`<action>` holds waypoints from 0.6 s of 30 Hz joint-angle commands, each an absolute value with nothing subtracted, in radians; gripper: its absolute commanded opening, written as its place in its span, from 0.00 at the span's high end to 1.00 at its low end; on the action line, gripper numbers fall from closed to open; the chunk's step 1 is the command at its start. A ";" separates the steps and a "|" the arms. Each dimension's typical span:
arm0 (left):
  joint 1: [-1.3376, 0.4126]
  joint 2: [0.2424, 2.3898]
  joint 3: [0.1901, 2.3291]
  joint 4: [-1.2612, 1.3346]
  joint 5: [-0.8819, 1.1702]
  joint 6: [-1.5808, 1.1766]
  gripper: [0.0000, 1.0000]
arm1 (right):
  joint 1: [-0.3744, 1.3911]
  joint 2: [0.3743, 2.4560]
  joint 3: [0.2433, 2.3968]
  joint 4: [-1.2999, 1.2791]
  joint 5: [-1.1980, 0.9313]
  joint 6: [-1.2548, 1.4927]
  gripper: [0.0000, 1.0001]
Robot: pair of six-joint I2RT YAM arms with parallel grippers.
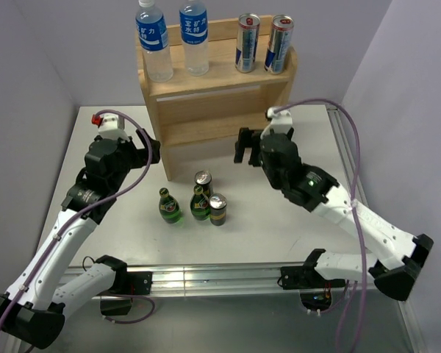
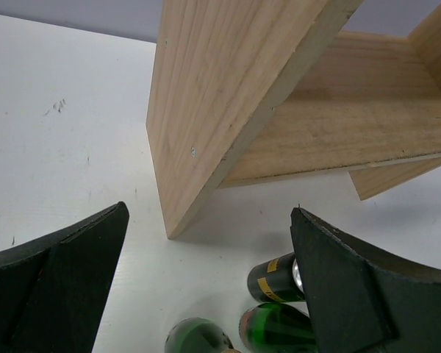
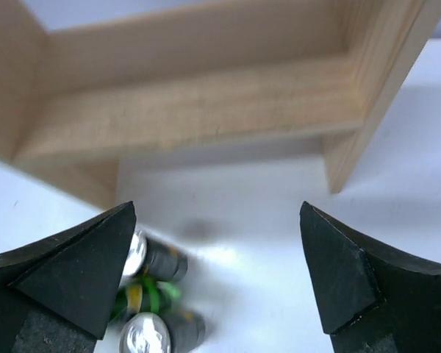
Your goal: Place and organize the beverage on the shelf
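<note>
The light-wood shelf (image 1: 220, 110) stands at the back of the table. On its top board are two water bottles (image 1: 153, 40) (image 1: 194, 37) and two tall cans (image 1: 247, 43) (image 1: 278, 44). On the table in front stand two green bottles (image 1: 169, 207) (image 1: 199, 204) and two dark cans (image 1: 203, 182) (image 1: 218, 209). My left gripper (image 1: 153, 151) is open and empty by the shelf's left front corner. My right gripper (image 1: 246, 145) is open and empty in front of the lower tier. The left wrist view shows my left gripper (image 2: 209, 213), the side panel (image 2: 206, 88) and a dark can (image 2: 273, 278).
The right wrist view shows my right gripper (image 3: 217, 209), the shelf's lower board (image 3: 191, 110) and blurred cans (image 3: 154, 257) at lower left. The lower tier holds nothing. Grey walls close in the table on the left, right and back. A metal rail (image 1: 220, 276) runs along the near edge.
</note>
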State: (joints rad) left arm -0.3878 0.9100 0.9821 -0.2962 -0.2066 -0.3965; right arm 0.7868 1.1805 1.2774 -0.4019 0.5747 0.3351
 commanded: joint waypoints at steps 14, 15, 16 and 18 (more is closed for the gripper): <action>-0.393 0.905 0.962 -0.279 -0.190 -0.465 0.01 | 1.106 0.807 0.649 -0.299 0.440 0.753 0.00; -0.394 0.899 0.953 -0.284 -0.192 -0.469 0.01 | 1.118 0.818 0.617 -0.285 0.442 0.761 0.00; -0.396 0.893 0.951 -0.296 -0.195 -0.472 0.01 | 1.135 0.821 0.603 -0.255 0.446 0.771 0.00; -0.397 0.876 0.950 -0.311 -0.205 -0.477 0.01 | 1.141 0.830 0.565 -0.218 0.445 0.790 0.00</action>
State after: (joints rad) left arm -0.3889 0.9157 0.9520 -0.3077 -0.1997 -0.4576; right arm 1.1252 0.8280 0.5919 -0.3347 0.4355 0.7200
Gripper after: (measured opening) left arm 0.994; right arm 0.998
